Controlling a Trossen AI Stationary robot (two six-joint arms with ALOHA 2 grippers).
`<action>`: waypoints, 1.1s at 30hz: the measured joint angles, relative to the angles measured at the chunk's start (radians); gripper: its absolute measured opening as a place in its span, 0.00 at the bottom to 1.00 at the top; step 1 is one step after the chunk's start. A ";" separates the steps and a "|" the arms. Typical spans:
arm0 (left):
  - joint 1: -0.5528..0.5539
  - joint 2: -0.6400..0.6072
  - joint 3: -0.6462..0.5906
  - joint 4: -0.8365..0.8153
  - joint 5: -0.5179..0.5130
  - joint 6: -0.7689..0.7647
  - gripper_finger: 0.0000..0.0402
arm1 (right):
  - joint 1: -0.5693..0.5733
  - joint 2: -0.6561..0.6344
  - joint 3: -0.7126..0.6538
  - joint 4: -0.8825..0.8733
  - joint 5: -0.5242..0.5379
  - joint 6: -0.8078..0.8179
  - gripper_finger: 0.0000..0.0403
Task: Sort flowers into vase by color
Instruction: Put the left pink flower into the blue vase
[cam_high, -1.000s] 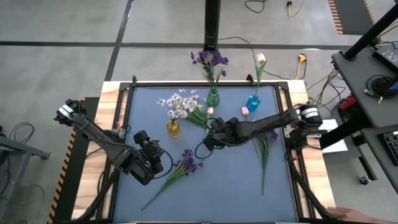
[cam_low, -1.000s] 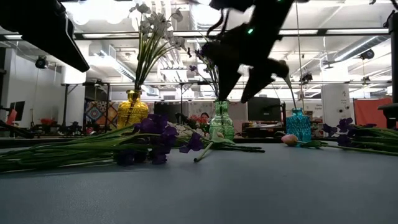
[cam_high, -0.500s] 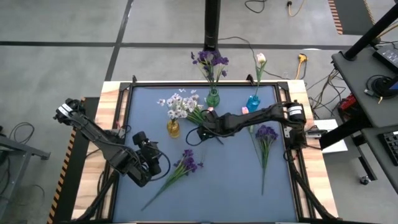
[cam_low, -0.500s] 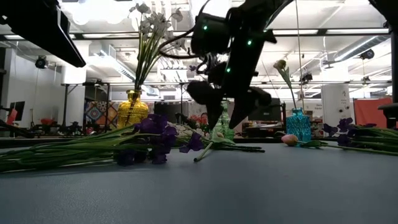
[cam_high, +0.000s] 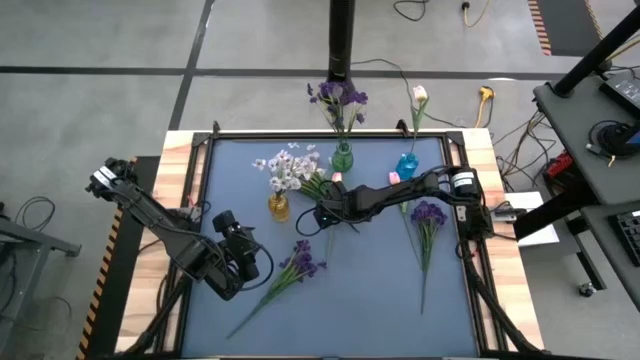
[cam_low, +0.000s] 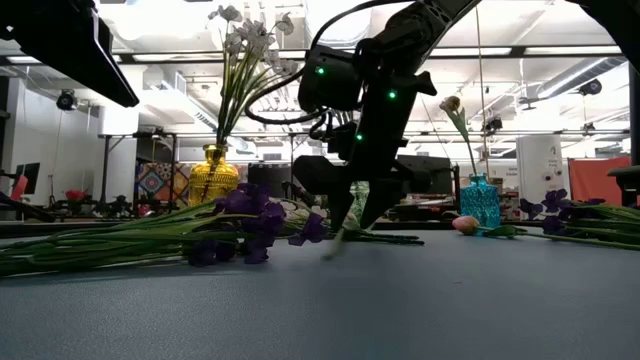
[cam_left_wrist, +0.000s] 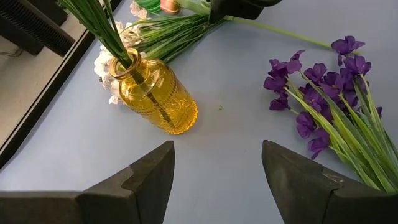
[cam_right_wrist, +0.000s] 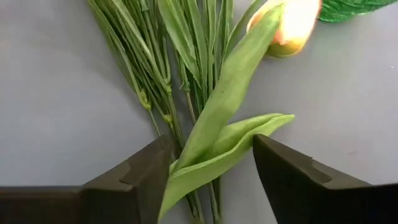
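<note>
Near half of table (cam_high: 360, 310) lay bare between purple sprig (cam_high: 285, 275) and purple bunch (cam_high: 427, 230). Far edge was crowded: yellow vase (cam_high: 279, 206), green vase (cam_high: 342, 157), blue vase (cam_high: 406, 164). Right arm (cam_high: 400, 195) spanned the middle.

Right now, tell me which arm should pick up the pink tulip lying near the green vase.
The right arm. Its claw is open and straddles the tulip's leaves, down at the table by the green vase. The left claw, also open, hovers farther off near the yellow vase and loose purple flowers.
</note>
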 joint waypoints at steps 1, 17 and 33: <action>0.000 0.000 0.000 0.000 0.000 0.000 0.56 | 0.000 -0.001 0.000 0.000 0.000 0.000 0.51; 0.000 0.000 0.000 -0.004 -0.001 0.000 0.56 | 0.008 -0.012 0.000 0.001 -0.007 -0.024 0.11; 0.000 0.000 0.000 -0.005 -0.002 0.000 0.56 | 0.012 -0.082 0.000 -0.036 -0.037 -0.054 0.03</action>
